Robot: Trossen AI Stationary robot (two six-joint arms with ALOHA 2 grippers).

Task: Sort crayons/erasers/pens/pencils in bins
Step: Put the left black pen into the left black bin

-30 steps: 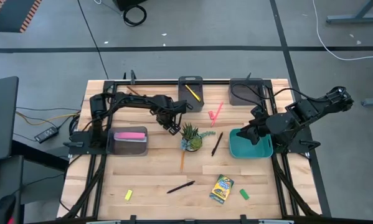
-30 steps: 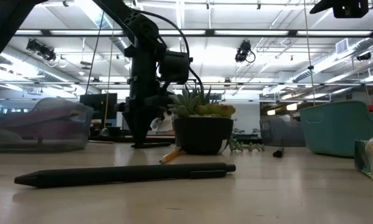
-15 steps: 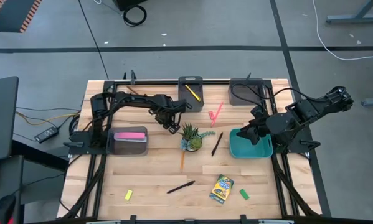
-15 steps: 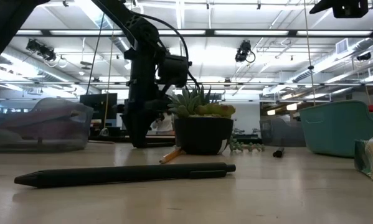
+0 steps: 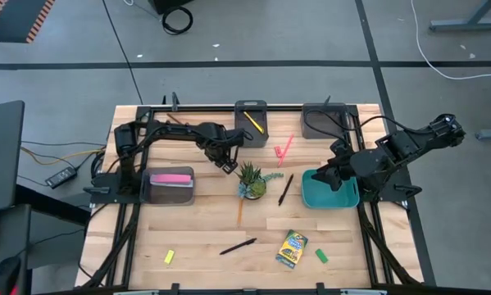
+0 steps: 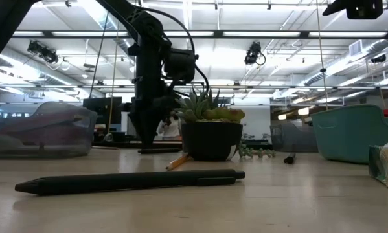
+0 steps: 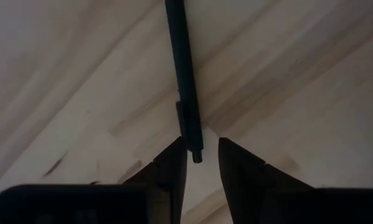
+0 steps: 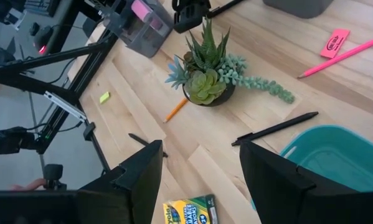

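One thin black pen (image 7: 185,74) lies on the pale wooden table (image 5: 196,229), its end just between the left gripper (image 7: 202,163) fingertips; jaws slightly parted, contact unclear, near the small potted green plant (image 5: 251,179). Right gripper (image 8: 200,163) hovers with fingers spread over the teal-green plastic bin (image 5: 329,199), holding nothing. Yellow-and-green crayon box (image 5: 292,249) sits at the front.

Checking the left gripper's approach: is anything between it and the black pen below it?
Nothing visible does: the black pen lies on the bare table, its end right between the parted fingertips of the left gripper.
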